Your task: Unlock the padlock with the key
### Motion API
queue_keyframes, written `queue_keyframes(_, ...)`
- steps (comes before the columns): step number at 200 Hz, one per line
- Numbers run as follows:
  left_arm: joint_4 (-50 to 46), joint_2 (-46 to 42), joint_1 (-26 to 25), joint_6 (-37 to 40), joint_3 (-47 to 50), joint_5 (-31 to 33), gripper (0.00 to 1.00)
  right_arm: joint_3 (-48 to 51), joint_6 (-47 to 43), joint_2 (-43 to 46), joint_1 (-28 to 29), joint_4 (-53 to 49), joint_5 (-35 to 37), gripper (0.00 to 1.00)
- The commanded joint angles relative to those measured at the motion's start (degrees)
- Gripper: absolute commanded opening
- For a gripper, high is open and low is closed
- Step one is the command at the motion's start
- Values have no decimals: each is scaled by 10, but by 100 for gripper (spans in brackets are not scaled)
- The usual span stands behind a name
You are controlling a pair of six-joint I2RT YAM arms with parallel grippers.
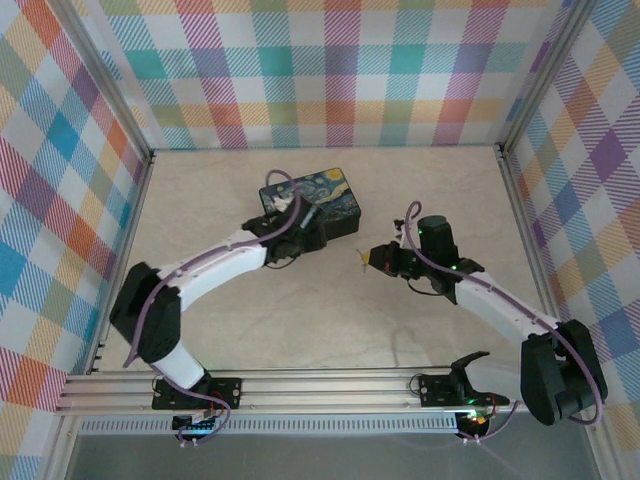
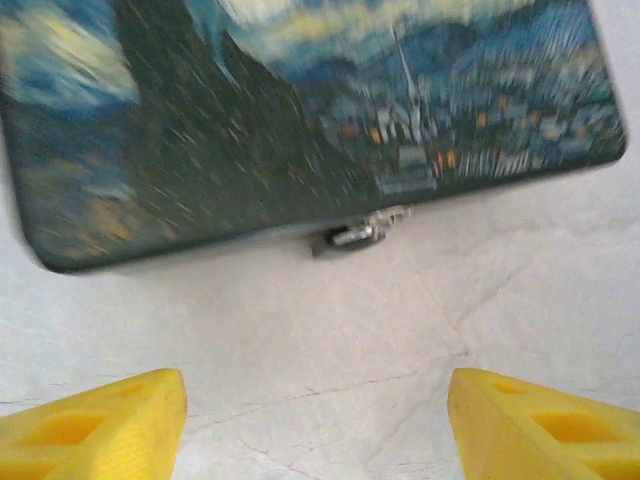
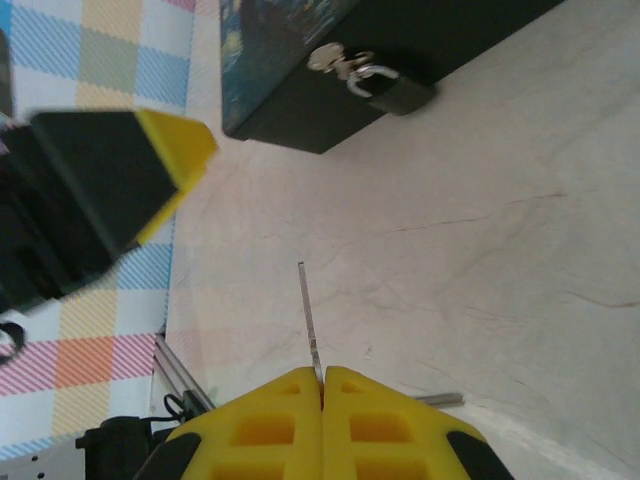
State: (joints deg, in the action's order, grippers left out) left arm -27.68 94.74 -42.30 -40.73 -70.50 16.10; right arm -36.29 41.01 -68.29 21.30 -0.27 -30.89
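Padlock [image 3: 398,92] on box [image 3: 290,115] front; right fingers [image 3: 265,430] clamped on key [image 3: 308,310], blade aimed boxward for insertion; left fingers [image 2: 95,430] apart before box, seemingly to steady it.

The box [image 1: 312,205] wore a swirling blue-and-yellow night sky; the padlock [image 3: 390,88] was silvery with a dark body, the key [image 3: 308,320] pale silver, the walls [image 1: 330,70] pastel plaid

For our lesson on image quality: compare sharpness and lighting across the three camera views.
Left wrist: the box and padlock are smeared by blur, the print streaky. Right wrist: the key and padlock look crisp, with the table veins clear. Top external: even light, soft shadows, nothing blown out.
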Motion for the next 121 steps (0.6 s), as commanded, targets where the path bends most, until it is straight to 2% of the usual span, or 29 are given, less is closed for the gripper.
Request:
queue_keyframes(1, 19, 58, -17, -50, -8, 46, 69, 9, -27, 21, -13, -29, -17, 0)
queue_keyframes(55, 24, 179, -22, -78, -85, 93, 65, 23, -39, 56, -24, -57, -10, 0)
queue_keyframes(89, 72, 222, -22, -88, -105, 80, 61, 32, -35, 60, -27, -49, -16, 0)
queue_keyframes(121, 59, 246, -22, -94, -134, 132, 59, 37, -24, 45, -32, -33, -22, 0)
